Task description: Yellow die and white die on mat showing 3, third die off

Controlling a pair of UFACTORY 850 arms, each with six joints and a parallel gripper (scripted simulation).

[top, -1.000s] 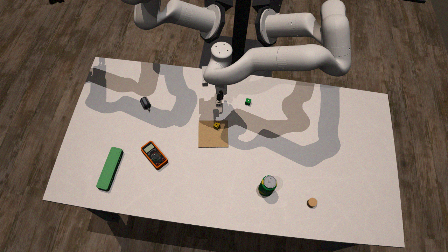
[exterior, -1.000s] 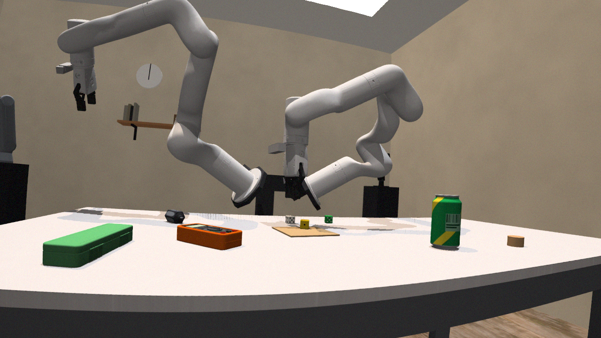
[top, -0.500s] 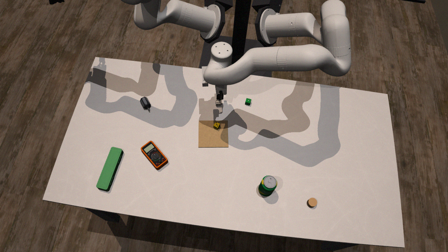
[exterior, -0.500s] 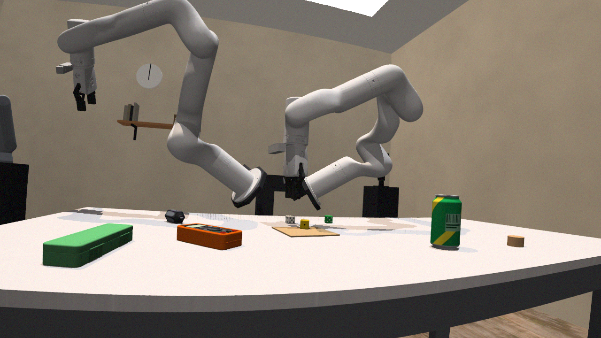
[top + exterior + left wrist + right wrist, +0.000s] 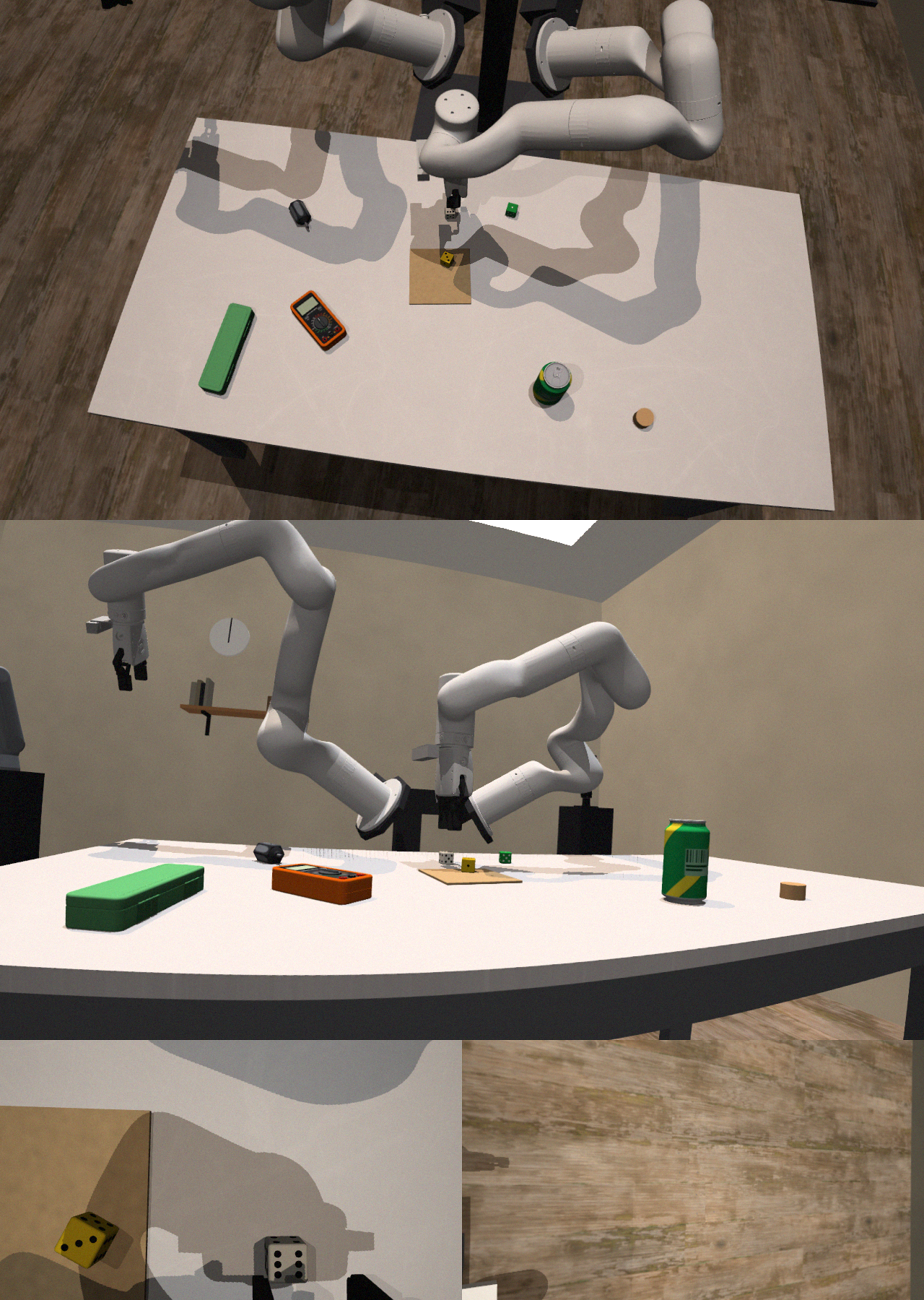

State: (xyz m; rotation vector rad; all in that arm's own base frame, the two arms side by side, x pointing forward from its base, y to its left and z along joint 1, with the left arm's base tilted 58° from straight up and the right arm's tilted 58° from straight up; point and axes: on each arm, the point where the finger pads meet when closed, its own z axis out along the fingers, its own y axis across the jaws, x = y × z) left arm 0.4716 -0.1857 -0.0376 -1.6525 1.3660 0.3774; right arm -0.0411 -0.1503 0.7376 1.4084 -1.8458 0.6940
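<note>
The yellow die [image 5: 446, 258] [image 5: 468, 865] [image 5: 77, 1249] sits flat on the tan mat [image 5: 439, 290] [image 5: 445, 877] [image 5: 36, 1159], near its edge on the robot's side, with 3 on top. The white die [image 5: 450, 214] [image 5: 445, 857] [image 5: 288, 1259] lies flat on the table off the mat, with 6 on top. The green die [image 5: 511, 209] [image 5: 504, 857] is off the mat, with 1 on top. My left gripper [image 5: 450, 825] [image 5: 312, 1288] is partly open and empty, above the table by the white die. My right gripper [image 5: 133, 682] is open and empty, raised high and away from the dice.
A dark faceted object [image 5: 299, 211] [image 5: 268, 853], an orange multimeter [image 5: 317, 319] [image 5: 320, 883] and a green case [image 5: 227, 347] [image 5: 135, 896] stand left of the mat. A green can [image 5: 552, 383] [image 5: 685, 860] and a wooden disc [image 5: 643, 417] [image 5: 792, 890] stand at the front right.
</note>
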